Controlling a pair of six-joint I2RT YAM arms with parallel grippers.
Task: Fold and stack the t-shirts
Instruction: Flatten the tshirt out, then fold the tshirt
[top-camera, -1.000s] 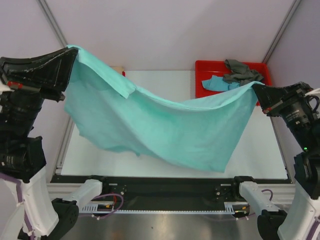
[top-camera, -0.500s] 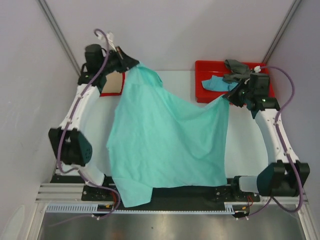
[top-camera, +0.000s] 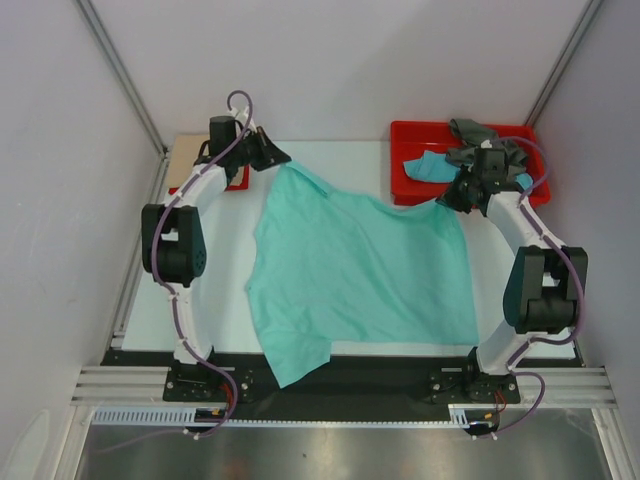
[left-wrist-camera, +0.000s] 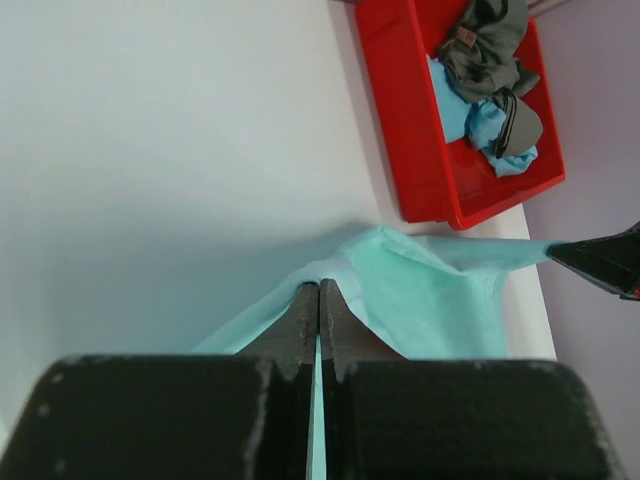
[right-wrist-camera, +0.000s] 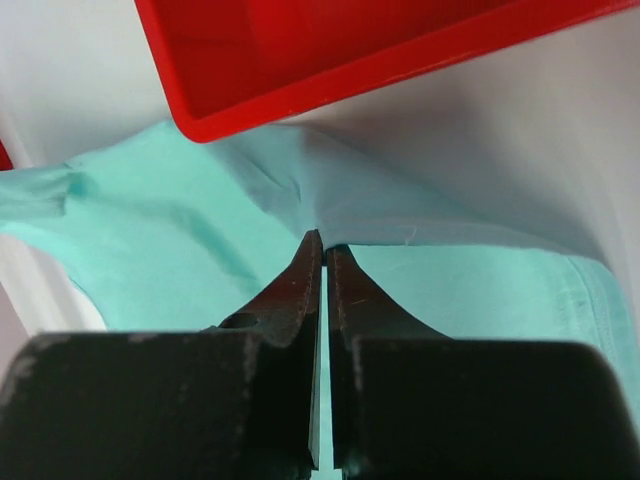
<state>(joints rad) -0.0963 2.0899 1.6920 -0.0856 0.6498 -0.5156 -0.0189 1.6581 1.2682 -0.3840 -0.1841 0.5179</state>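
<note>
Top external view shows the mint-green t-shirt spread across the middle of the white surface, its 2 far corners pinched in the closed left claw and right claw.

Red tray blocks far right; mint-green t-shirt covers middle; table edges passable.

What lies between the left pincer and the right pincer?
The mint-green t-shirt, its far edge sagging from the left pincer to the right pincer, both shut on it. The top external view shows it.
</note>
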